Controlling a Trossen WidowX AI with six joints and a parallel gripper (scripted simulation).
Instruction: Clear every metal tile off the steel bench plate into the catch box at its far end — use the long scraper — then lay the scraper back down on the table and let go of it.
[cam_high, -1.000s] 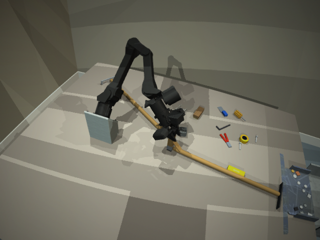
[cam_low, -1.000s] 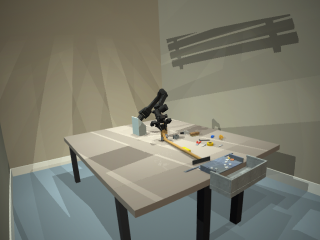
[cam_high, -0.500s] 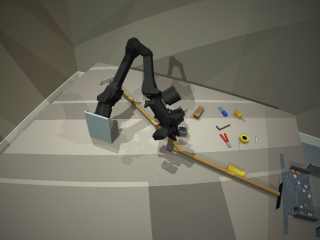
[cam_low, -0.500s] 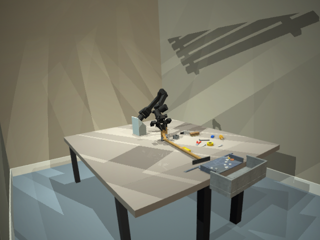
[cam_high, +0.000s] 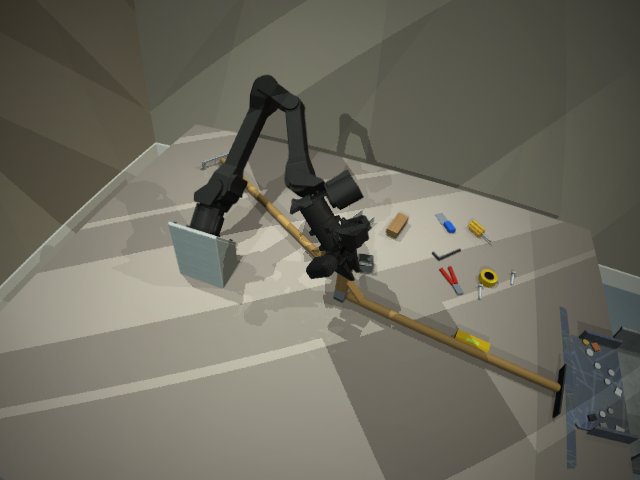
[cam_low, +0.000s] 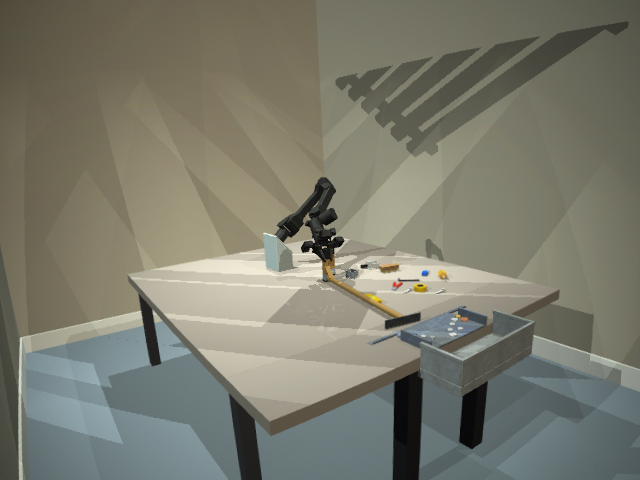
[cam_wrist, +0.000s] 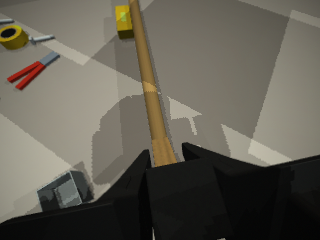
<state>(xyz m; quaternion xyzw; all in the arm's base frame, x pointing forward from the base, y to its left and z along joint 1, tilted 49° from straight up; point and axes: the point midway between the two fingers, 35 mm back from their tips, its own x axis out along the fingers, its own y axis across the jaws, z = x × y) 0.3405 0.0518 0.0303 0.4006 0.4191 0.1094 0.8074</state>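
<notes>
The long scraper (cam_high: 429, 329) (cam_low: 361, 296) (cam_wrist: 148, 80) has a wooden handle and a wide black blade (cam_high: 559, 391) (cam_low: 402, 320). The blade stands just before the near edge of the bluish steel plate (cam_high: 581, 384) (cam_low: 426, 331). Several small tiles lie scattered on the plate, such as a pale round one (cam_high: 597, 365); some are orange or dark. The grey catch box (cam_low: 444, 370) is at the plate's far end. My gripper (cam_high: 346, 274) (cam_low: 325, 258) (cam_wrist: 165, 151) is shut on the upright wooden grip at the scraper's near end. The fingers hide part of the grip.
A yellow block (cam_high: 473, 341) (cam_wrist: 123, 22) lies against the handle. A small grey metal box (cam_high: 366, 262) (cam_wrist: 62, 192) is close beside the gripper. A rake (cam_high: 279, 212) lies behind it. Red pliers (cam_high: 451, 280), a yellow tape (cam_high: 488, 277) and a wooden block (cam_high: 397, 225) lie farther off.
</notes>
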